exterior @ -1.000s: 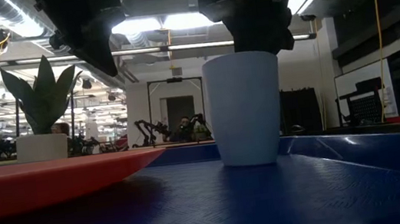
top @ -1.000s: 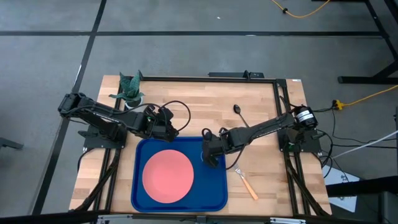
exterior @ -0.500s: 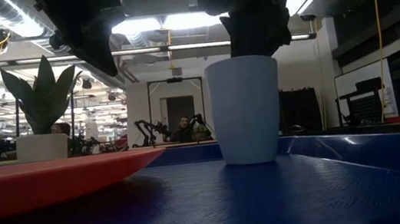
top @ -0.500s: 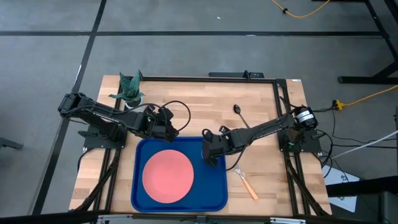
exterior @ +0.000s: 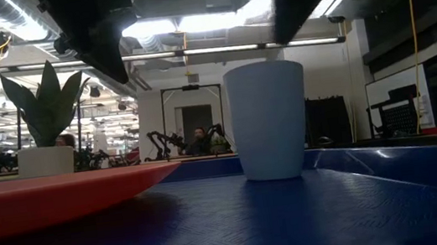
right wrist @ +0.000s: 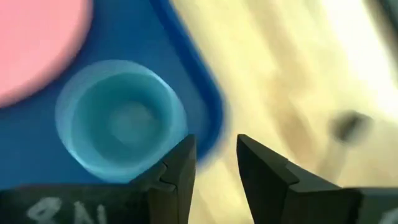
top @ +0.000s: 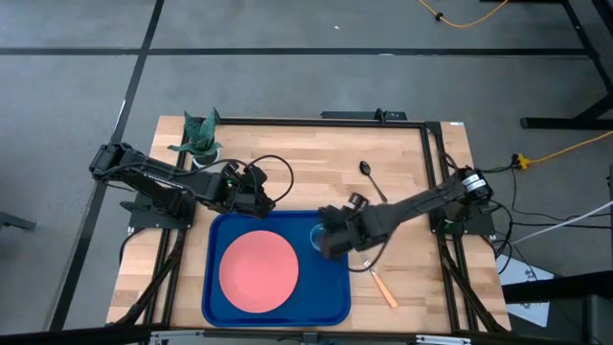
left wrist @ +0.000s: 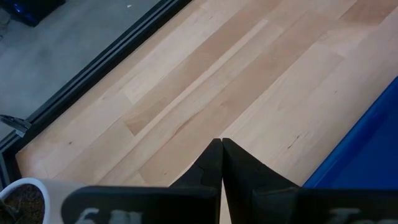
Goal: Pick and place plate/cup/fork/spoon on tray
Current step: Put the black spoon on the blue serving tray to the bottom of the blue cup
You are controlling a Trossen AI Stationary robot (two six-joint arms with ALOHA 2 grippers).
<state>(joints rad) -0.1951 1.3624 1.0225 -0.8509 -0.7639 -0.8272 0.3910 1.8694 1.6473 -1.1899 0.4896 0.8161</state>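
The light-blue cup (top: 317, 233) stands upright on its base in the deep-blue tray's (top: 330, 292) far right corner, and also shows in the low view (exterior: 269, 120). My right gripper (right wrist: 214, 149) is open and empty, just above and beside the cup (right wrist: 118, 118). The salmon-pink plate (top: 259, 270) lies flat in the tray. The dark spoon (top: 369, 172) and the tan-handled fork (top: 380, 281) lie on the wooden table, right of the tray. My left gripper (top: 261, 198) is shut and empty over the table (left wrist: 221, 155), just beyond the tray's far edge.
A white pot with a green plant (top: 199, 139) stands at the table's far left corner. A black frame (top: 431, 172) runs along the table's far and side edges. Bare wood lies between the tray's far rim and the spoon.
My right gripper has let go of the cup's rim and gone up clear of it, shifting a little toward the table's near right. The cup stays standing upright in the tray.
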